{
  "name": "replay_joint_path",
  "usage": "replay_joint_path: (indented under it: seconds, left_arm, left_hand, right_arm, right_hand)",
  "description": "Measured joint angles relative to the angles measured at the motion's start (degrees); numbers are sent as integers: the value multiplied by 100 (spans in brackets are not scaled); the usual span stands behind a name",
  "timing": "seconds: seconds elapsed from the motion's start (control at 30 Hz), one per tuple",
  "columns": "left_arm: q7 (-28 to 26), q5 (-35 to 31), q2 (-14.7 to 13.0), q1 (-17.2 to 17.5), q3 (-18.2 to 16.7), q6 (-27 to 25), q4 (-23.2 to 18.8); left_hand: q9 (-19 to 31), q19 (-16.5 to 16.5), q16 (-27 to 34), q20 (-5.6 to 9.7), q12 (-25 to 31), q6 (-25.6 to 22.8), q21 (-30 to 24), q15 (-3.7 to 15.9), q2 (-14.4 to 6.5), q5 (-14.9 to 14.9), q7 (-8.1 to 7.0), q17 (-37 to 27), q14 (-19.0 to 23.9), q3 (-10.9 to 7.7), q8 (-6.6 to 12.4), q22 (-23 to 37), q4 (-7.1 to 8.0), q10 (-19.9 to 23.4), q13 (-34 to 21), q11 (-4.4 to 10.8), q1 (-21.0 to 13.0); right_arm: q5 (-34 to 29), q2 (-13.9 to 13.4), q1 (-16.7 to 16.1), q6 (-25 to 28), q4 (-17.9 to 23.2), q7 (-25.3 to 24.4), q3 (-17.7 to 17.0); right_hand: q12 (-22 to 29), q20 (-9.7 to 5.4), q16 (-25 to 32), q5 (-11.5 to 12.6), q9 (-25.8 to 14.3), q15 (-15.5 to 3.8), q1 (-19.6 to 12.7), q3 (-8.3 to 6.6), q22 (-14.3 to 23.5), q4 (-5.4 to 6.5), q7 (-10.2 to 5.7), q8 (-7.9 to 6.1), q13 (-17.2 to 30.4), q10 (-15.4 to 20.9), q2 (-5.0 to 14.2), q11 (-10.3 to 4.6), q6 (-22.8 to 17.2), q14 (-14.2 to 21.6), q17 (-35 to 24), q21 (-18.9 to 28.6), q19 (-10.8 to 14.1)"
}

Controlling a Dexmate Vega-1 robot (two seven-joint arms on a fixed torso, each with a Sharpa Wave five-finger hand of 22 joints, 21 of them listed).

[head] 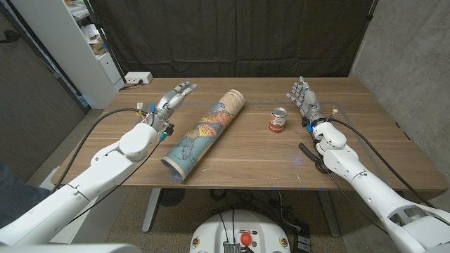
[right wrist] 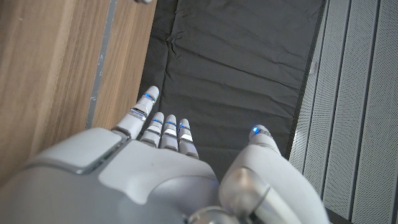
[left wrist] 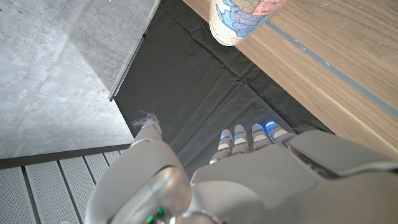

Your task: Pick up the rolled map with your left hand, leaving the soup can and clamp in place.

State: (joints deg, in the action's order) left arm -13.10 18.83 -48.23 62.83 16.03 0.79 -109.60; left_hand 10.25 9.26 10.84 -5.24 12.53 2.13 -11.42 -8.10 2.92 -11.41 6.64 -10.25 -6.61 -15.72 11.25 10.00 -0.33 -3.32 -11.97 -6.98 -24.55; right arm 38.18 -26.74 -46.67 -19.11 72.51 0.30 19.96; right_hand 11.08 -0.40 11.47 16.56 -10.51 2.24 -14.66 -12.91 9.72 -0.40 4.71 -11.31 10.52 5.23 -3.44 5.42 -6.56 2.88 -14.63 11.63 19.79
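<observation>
From the head camera, the left hand reaches forward over the table, fingers apart and holding nothing, just left of the rolled map, which lies diagonally across the middle. The right hand stands with fingers spread, empty, beside the soup can. A dark object by the right forearm is probably the clamp.

The left wrist camera shows the left hand's fingers extended, with the map's end ahead.

The right wrist camera shows spread fingers and the thumb apart.

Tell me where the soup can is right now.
In the head view, the soup can stands upright right of centre, between the rolled map and the right robot hand.
</observation>
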Motion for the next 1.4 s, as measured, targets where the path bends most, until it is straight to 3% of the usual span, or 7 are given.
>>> replay_joint_path:
  seconds: [0.6, 1.4]
  left_arm:
    - [108, -275, -224, -64, 16, -381, -193]
    - [-98, -903, -489, -239, 243, -1401, -762]
  left_hand:
    - [0, 12, 0, -31, 0, 0, 0, -36, 31, 0, 0, 0, -24, -9, 0, 0, -104, 0, -1, 1, -120]
    - [0, -98, 0, -176, 24, 0, 0, -150, 53, 0, 0, 0, 91, -31, 0, 28, -254, 73, -2, -70, -294]
  right_arm:
    - [1, -22, -109, -8, 127, -113, -38]
    - [-15, 49, -72, -62, 70, -135, -30]
  right_hand:
    - [0, 0, 23, 0, 0, 21, 0, 0, 0, 0, 0, 0, 0, -1, 0, 0, 0, 20, 27, 0, 0]
    - [0, 0, 23, 0, 0, 6, 0, 16, 0, -16, 0, 0, 0, -1, 0, -1, -42, 35, 26, -44, 0]
